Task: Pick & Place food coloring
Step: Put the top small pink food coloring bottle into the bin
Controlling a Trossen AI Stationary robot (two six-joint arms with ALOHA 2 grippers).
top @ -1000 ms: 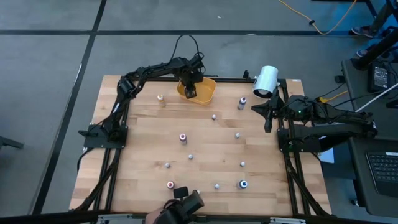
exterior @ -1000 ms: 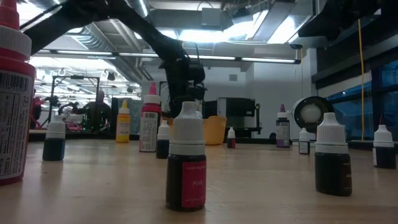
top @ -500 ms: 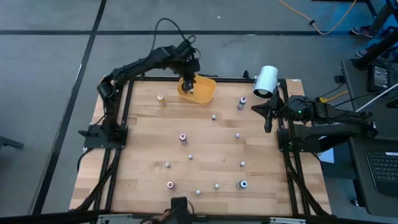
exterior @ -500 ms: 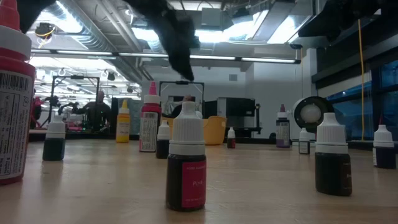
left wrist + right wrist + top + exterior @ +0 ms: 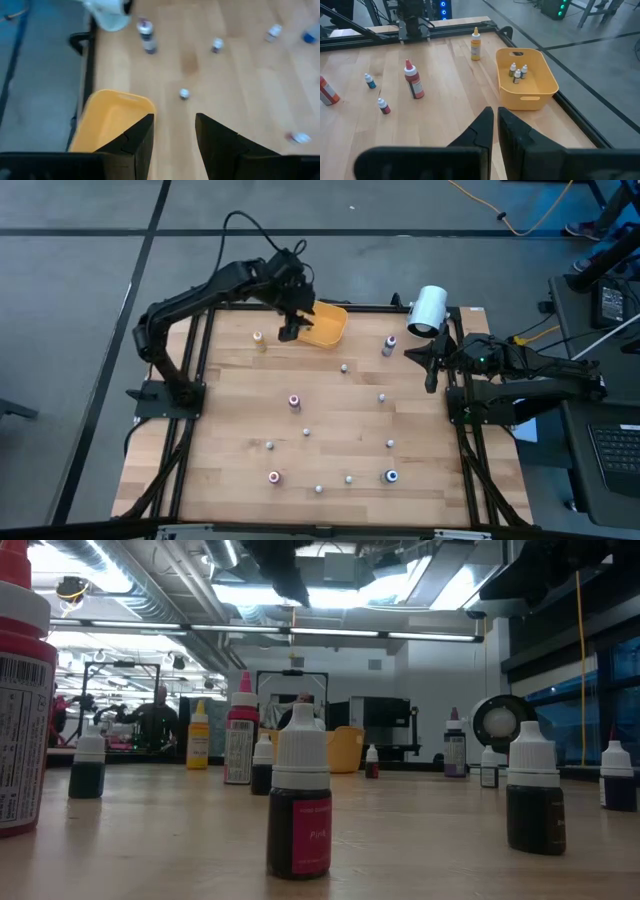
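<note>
Several tiny food coloring bottles stand scattered on the wooden table, all of them white-topped. A pink one (image 5: pixel 300 805) stands closest in the low view. Three more bottles (image 5: pixel 517 72) stand inside the orange bowl (image 5: pixel 328 326) at the table's far edge. My left gripper (image 5: pixel 288 334) hangs high above the table, just left of the bowl. It is open (image 5: pixel 174 120) with nothing between its fingers. My right gripper (image 5: pixel 495 114) is shut and waits at the table's right edge (image 5: pixel 431 375).
A big white cylinder (image 5: pixel 428 310) lies at the far right corner. A yellow bottle (image 5: pixel 259 339) stands left of the bowl and a taller dark bottle (image 5: pixel 388 346) to its right. A large red bottle (image 5: pixel 20 690) stands at the near left. Black frame rails (image 5: pixel 178 440) run along the table's sides.
My left gripper has risen from inside the orange bowl and swung up toward the table's left, ending beside the bowl's left rim. In the low view it has climbed to the picture's top. The bowl and the bottles have stayed where they were.
</note>
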